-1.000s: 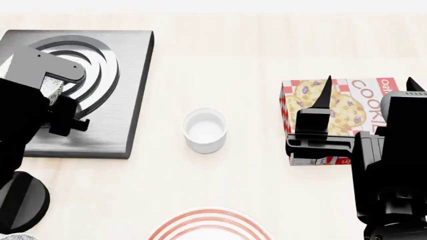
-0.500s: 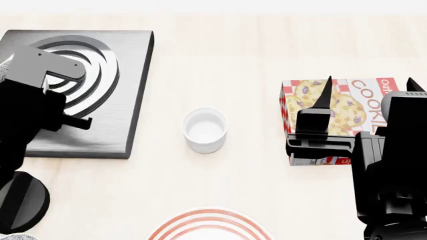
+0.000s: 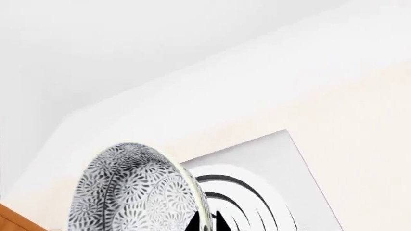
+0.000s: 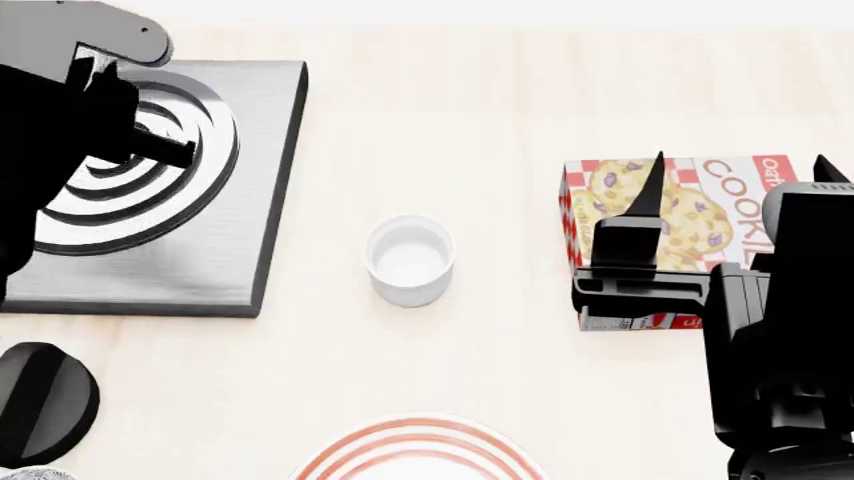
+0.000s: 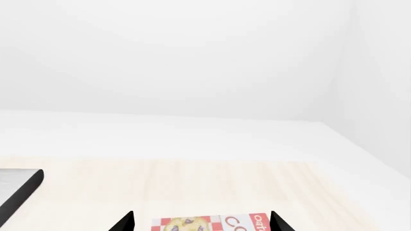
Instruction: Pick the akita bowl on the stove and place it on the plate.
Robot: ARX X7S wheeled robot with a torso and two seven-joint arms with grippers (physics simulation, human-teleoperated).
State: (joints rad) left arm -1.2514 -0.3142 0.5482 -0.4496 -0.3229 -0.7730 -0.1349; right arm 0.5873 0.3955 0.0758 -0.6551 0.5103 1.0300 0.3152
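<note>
In the left wrist view my left gripper (image 3: 205,222) is shut on the rim of the akita bowl (image 3: 132,192), white with a dense grey-black floral pattern. The bowl hangs tilted above the stove (image 3: 273,161) and its ring burner. In the head view the black left arm (image 4: 67,110) covers the stove's (image 4: 254,180) far left part and hides the bowl. The plate (image 4: 416,445), white with red rings, shows at the near edge. My right gripper (image 4: 741,180) stands open above the cookie box, its tips (image 5: 201,222) wide apart and holding nothing.
A plain white cup (image 4: 410,258) stands between stove and cookie box (image 4: 694,215). The stove's black knob (image 4: 40,400) sits at the near left. A wooden edge (image 3: 19,219) shows beside the bowl in the left wrist view.
My left arm has risen and moved toward the far side with the bowl. The burner rings it covered are now exposed. The right arm has not moved.
</note>
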